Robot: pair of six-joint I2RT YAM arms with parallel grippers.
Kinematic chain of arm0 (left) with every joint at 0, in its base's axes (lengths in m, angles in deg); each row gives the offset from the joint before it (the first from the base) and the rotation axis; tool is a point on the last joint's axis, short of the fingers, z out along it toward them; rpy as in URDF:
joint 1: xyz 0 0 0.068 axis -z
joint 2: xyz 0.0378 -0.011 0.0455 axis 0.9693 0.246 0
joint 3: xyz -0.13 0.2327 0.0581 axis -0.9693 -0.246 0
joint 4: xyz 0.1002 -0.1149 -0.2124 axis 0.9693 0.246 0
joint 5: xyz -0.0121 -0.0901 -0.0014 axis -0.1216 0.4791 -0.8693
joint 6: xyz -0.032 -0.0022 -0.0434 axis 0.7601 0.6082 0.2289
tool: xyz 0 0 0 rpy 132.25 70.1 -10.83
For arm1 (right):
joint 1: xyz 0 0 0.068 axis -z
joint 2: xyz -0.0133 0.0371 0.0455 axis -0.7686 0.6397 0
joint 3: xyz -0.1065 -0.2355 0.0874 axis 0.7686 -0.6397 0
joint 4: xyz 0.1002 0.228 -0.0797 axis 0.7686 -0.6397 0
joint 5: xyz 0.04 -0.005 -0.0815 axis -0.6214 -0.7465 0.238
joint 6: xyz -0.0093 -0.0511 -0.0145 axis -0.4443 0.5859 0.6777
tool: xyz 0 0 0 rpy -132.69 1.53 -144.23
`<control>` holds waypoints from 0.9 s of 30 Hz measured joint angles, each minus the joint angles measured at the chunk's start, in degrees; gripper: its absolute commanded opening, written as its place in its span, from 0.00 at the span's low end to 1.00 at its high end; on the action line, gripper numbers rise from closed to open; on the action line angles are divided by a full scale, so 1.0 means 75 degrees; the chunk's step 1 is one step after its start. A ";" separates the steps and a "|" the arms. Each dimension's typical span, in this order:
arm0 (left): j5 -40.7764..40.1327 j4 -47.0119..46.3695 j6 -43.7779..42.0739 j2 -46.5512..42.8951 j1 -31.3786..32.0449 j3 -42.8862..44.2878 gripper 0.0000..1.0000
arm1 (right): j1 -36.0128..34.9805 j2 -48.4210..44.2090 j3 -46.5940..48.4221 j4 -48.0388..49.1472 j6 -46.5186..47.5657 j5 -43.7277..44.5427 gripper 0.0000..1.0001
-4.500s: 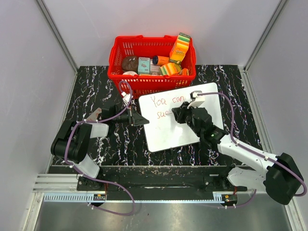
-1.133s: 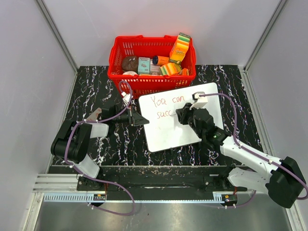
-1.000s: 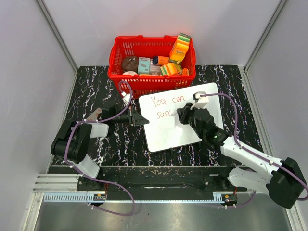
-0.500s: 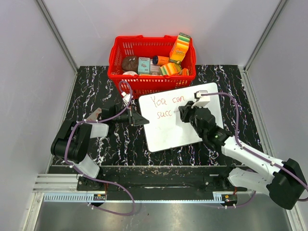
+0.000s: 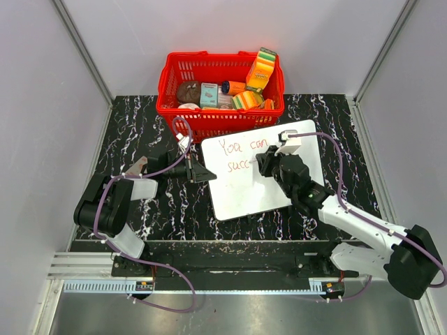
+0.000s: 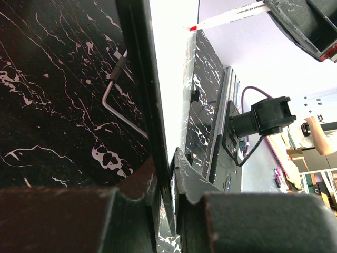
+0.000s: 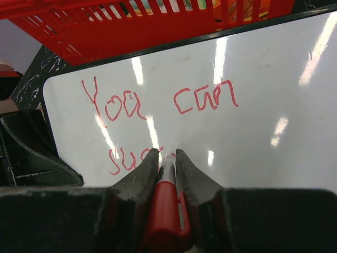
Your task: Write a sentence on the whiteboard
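**Second line under way: "succ" now on the board**

Over the last few seconds the lower line of the sentence (image 7: 205, 100) has grown by a letter to "succ". My right hand (image 7: 167, 158), pinching the red marker (image 7: 166, 195), has edged rightward at frame centre. I judge that word unfinished, so writing continues. My left hand (image 6: 167, 163) is pinching the left edge of the whiteboard (image 5: 258, 188). The board lies skewed at centre on the black marbled bench (image 5: 140, 132), just below the red basket (image 5: 209, 118). Pale walls enclose the bench.
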 measured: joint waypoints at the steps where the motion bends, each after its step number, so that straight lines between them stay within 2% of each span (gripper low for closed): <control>1: 0.0000 0.0000 0.0000 0.0000 0.0000 0.0000 0.00 | 0.0000 0.0020 0.0003 0.0006 -0.0009 -0.0041 0.00; 27: -0.0003 0.0000 0.0003 0.0000 0.0000 0.0000 0.00 | 0.0032 0.0052 0.0047 -0.0044 -0.0026 0.0245 0.00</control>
